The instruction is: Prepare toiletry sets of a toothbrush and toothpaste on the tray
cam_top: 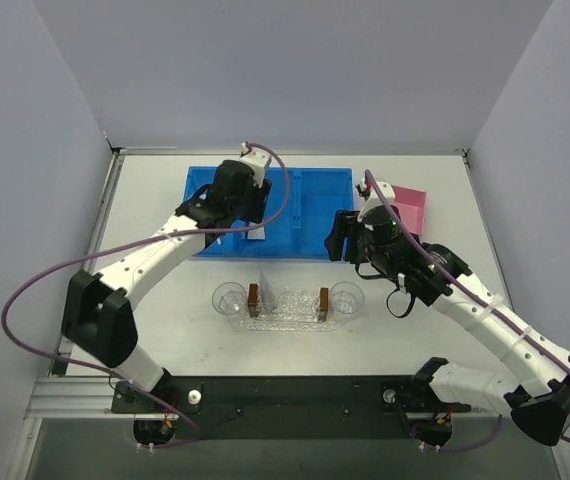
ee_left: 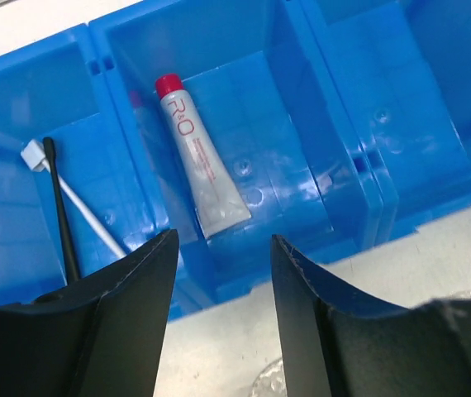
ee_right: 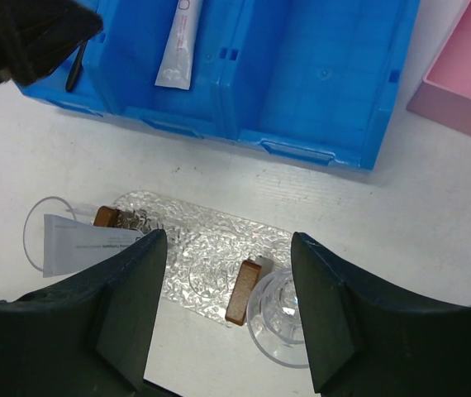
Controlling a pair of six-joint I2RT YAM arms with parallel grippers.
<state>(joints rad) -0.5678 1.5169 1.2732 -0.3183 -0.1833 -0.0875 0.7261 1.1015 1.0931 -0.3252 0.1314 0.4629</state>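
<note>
A silvery-white toothpaste (ee_left: 198, 165) tube with a red cap lies in the middle compartment of the blue bin (ee_left: 302, 141). In the compartment to its left lie a black toothbrush (ee_left: 60, 215) and a white toothbrush (ee_left: 87, 217), crossed. My left gripper (ee_left: 223, 240) hovers open above the bin, nothing between its fingers. The clear glittery tray (ee_right: 211, 240) lies on the table in front of the bin; my right gripper (ee_right: 229, 240) is open and empty. A second toothpaste (ee_right: 83, 241) tube stands on the tray, near the clear cup (ee_right: 41, 227) at its left end; its cap is hidden.
Two brown blocks (ee_right: 242, 291) (ee_right: 107, 217) stand on the tray. Another clear cup (ee_right: 281, 322) sits at its right end. A pink box (cam_top: 410, 208) stands right of the blue bin (cam_top: 315, 200). Walls close in the table on three sides.
</note>
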